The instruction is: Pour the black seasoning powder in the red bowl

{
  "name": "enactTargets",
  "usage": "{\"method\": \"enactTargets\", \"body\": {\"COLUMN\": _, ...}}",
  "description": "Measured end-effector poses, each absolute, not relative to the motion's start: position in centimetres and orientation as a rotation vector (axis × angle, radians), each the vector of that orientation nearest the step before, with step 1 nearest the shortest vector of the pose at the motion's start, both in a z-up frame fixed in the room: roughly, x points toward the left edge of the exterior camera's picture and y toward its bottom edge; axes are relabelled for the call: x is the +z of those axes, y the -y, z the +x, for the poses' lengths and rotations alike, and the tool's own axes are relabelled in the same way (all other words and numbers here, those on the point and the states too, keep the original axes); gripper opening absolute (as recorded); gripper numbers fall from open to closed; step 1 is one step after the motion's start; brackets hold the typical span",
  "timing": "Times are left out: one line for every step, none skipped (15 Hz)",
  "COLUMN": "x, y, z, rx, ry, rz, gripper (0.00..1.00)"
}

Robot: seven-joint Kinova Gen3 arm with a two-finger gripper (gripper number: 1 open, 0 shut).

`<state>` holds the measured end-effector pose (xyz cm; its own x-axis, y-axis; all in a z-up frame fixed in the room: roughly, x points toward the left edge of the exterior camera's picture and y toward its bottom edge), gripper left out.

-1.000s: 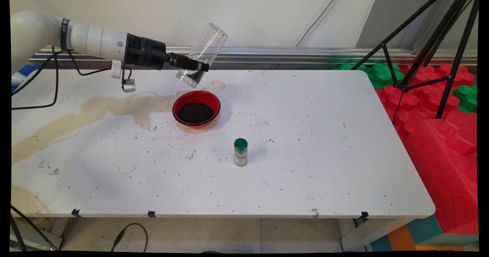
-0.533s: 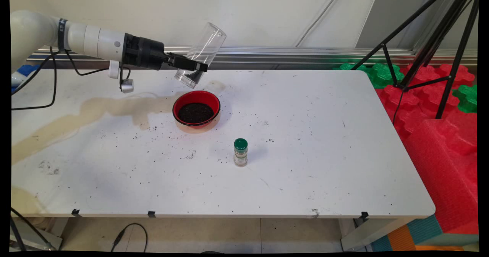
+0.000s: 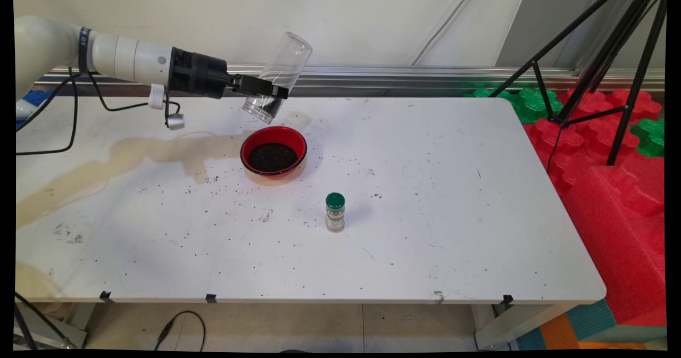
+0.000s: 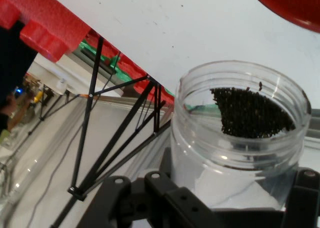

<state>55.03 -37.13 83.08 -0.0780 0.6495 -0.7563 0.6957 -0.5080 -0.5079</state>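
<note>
The jaws (image 3: 268,93) are clamped on a clear jar (image 3: 276,76), tilted mouth-down with dark grains pooled near its lip, hanging just above the red bowl (image 3: 273,151) at its 11 o'clock. Pouring well means centring the mouth over the bowl; grains already dot the desk (image 3: 425,230). A green-capped bottle (image 3: 335,211) stands at the bowl's 4 o'clock.
</note>
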Motion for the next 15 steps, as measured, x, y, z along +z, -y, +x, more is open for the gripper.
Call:
{"method": "enactTargets", "body": {"x": 83.05, "y": 37.1, "z": 55.01, "rx": -1.689, "ry": -1.579, "rz": 2.089, "gripper": 0.0}}
{"method": "enactTargets", "body": {"x": 83.02, "y": 37.05, "z": 55.02, "rx": -1.699, "ry": -1.625, "rz": 2.072, "gripper": 0.0}}
{"method": "enactTargets", "body": {"x": 83.0, "y": 37.03, "z": 55.03, "rx": -1.707, "ry": -1.672, "rz": 2.053, "gripper": 0.0}}
{"method": "enactTargets", "body": {"x": 82.98, "y": 37.02, "z": 55.05, "rx": -1.716, "ry": -1.73, "rz": 2.028, "gripper": 0.0}}
{"method": "enactTargets", "body": {"x": 82.96, "y": 37.02, "z": 55.09, "rx": -1.723, "ry": -1.789, "rz": 2.001, "gripper": 0.0}}
{"method": "enactTargets", "body": {"x": 82.95, "y": 37.01, "z": 55.13, "rx": -1.729, "ry": -1.837, "rz": 1.978, "gripper": 0.0}}
{"method": "enactTargets", "body": {"x": 82.93, "y": 36.97, "z": 55.19, "rx": -1.735, "ry": -1.89, "rz": 1.951, "gripper": 0.0}}
{"method": "enactTargets", "body": {"x": 82.93, "y": 36.96, "z": 55.22, "rx": -1.74, "ry": -1.939, "rz": 1.926, "gripper": 0.0}}
{"method": "enactTargets", "body": {"x": 82.92, "y": 36.95, "z": 55.26, "rx": -1.745, "ry": -1.981, "rz": 1.904, "gripper": 0.0}}
{"method": "enactTargets", "body": {"x": 82.94, "y": 36.94, "z": 55.29, "rx": -1.75, "ry": -2.031, "rz": 1.876, "gripper": 0.0}}
{"method": "enactTargets", "body": {"x": 82.94, "y": 36.94, "z": 55.32, "rx": -1.754, "ry": -2.073, "rz": 1.851, "gripper": 0.0}}
{"method": "enactTargets", "body": {"x": 82.95, "y": 36.95, "z": 55.36, "rx": -1.759, "ry": -2.118, "rz": 1.824, "gripper": 0.0}}
{"method": "enactTargets", "body": {"x": 82.96, "y": 36.94, "z": 55.39, "rx": -1.762, "ry": -2.155, "rz": 1.802, "gripper": 0.0}}
{"method": "enactTargets", "body": {"x": 82.98, "y": 36.96, "z": 55.43, "rx": -1.766, "ry": -2.2, "rz": 1.773, "gripper": 0.0}}
{"method": "enactTargets", "body": {"x": 83.0, "y": 36.97, "z": 55.44, "rx": -1.768, "ry": -2.23, "rz": 1.755, "gripper": 0.0}}
